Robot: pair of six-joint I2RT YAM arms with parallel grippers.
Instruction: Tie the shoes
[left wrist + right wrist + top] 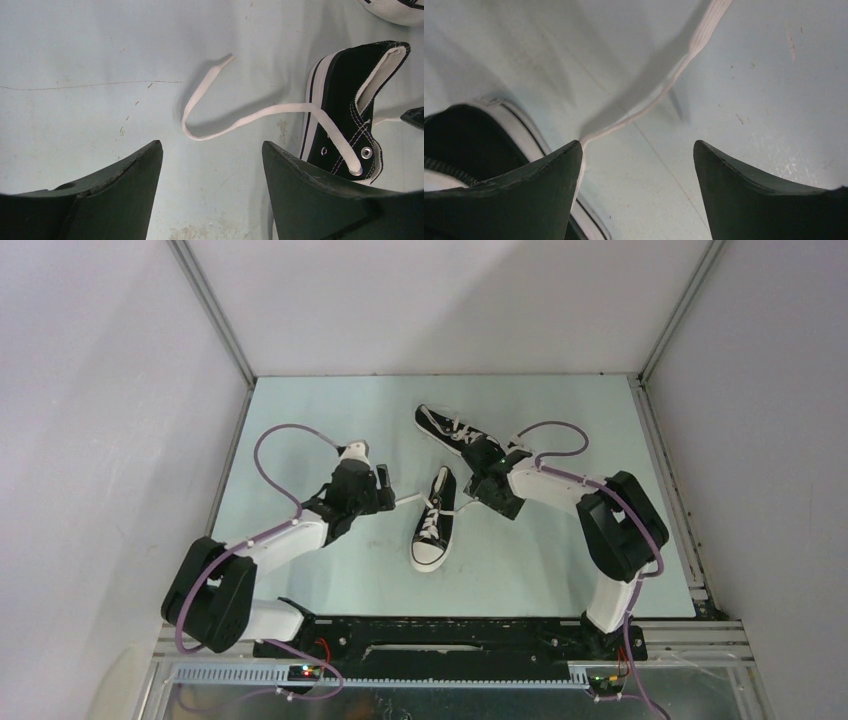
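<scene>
Two small black sneakers with white laces and white soles lie on the pale table. The near shoe (434,521) lies mid-table, toe toward me; the far shoe (455,429) lies behind it, partly under my right arm. My left gripper (388,492) is open just left of the near shoe, over its loose left lace (235,116), which curls on the table ahead of the fingers (135,170). The shoe's heel side (345,110) shows at right. My right gripper (478,490) is open beside the near shoe (469,145), and the right lace (659,95) runs past its left fingertip.
Grey enclosure walls with metal frame posts (215,315) surround the table. The arm bases and a black rail (450,635) sit along the near edge. Bare table surface (300,420) lies to the left and back of the shoes.
</scene>
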